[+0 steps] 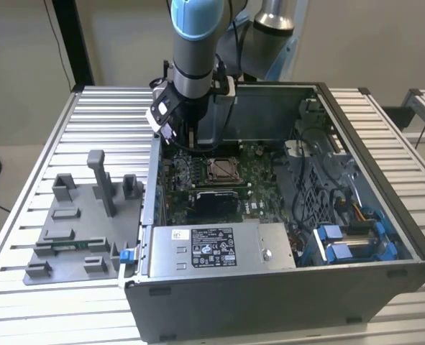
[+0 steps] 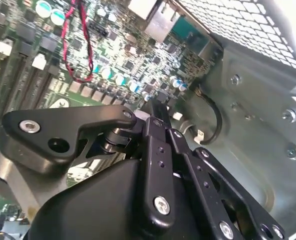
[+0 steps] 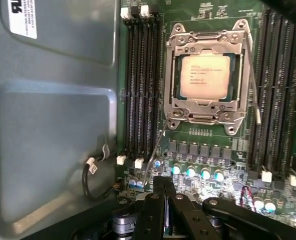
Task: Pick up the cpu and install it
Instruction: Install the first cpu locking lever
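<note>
Nearest in the exterior view, the power supply box (image 1: 212, 248) spans the front of the open computer case (image 1: 385, 287); the grey fixture tray (image 1: 75, 223) lies outside it on the exterior view's left; further in, the cpu (image 3: 205, 76) sits flat inside the metal-framed socket (image 3: 208, 47), its pale top showing through the frame's opening; furthest, the gripper (image 3: 164, 181) hangs over the board's far corner on the exterior view's left, close to the case wall, its fingers (image 2: 157, 150) pressed together with nothing between them; from the gripper the cpu lies toward the exterior view's right and a little nearer, well apart and untouched; the chip is close to square, its edges in line with the memory slots (image 3: 140, 85) beside the socket; I cannot tell whether the frame is latched; a thin wire lever (image 3: 155, 150) slants from the socket's corner toward the gripper; the arm's wrist hides the fingertips in the exterior view
</note>
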Robot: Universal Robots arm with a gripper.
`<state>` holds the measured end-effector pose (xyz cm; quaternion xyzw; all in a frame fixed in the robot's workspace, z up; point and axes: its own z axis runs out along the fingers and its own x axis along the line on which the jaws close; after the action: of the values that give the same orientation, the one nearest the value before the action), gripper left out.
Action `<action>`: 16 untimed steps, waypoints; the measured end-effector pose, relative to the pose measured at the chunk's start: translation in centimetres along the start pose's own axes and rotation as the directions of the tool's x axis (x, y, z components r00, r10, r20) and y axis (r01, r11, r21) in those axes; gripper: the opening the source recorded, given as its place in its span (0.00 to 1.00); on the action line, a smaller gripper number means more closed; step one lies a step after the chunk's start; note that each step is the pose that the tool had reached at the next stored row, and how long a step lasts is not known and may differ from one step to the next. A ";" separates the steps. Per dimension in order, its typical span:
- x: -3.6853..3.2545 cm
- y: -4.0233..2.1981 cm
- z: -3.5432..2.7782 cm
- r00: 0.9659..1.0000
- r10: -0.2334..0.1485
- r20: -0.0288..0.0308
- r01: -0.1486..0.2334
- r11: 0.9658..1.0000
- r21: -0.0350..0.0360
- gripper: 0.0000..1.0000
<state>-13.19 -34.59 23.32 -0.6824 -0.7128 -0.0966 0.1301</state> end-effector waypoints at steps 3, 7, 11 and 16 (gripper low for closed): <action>-0.01 0.00 0.02 1.000 -0.002 -0.020 0.002 1.000 -0.002 0.00; -0.03 0.00 0.07 0.999 -0.003 -0.034 0.003 1.000 -0.003 0.00; -0.06 0.00 0.15 0.999 -0.004 -0.046 0.004 1.000 -0.004 0.00; -0.06 0.16 0.14 0.996 -0.006 -0.090 0.006 1.000 -0.005 0.00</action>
<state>-13.04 -34.60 23.16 -0.6755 -0.7081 -0.1295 0.1600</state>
